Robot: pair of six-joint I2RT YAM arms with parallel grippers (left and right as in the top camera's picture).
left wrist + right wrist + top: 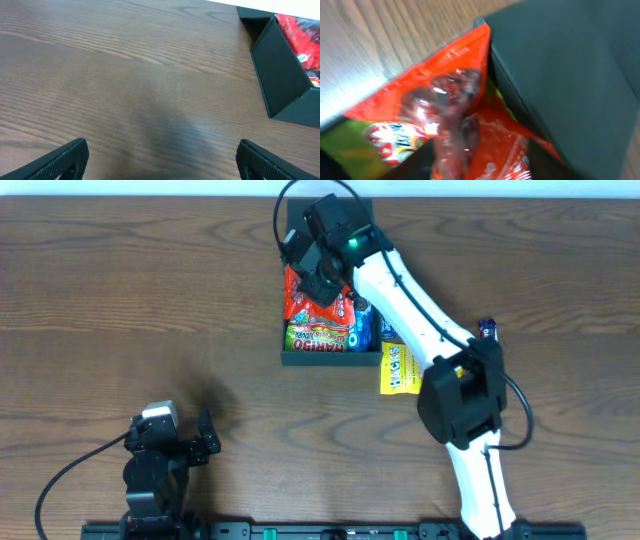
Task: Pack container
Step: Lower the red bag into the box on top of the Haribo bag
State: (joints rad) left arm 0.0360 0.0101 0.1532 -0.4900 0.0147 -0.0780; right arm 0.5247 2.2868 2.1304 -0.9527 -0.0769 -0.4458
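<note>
The dark teal container (330, 360) stands open at the back middle of the table; its side wall shows in the left wrist view (280, 75) and the right wrist view (570, 75). Inside lie a red snack packet (303, 307), a green-yellow Haribo packet (318, 336) and a blue packet (364, 328). My right gripper (322, 280) reaches into the container, its fingers (480, 160) closed around the red packet (445, 100); that view is blurred. My left gripper (205, 438) is open and empty near the front left, jaws wide apart (162, 160).
A yellow snack packet (397, 368) lies on the table just right of the container's front corner. A small dark blue packet (487, 330) lies further right, beside the right arm. The table is dark wood.
</note>
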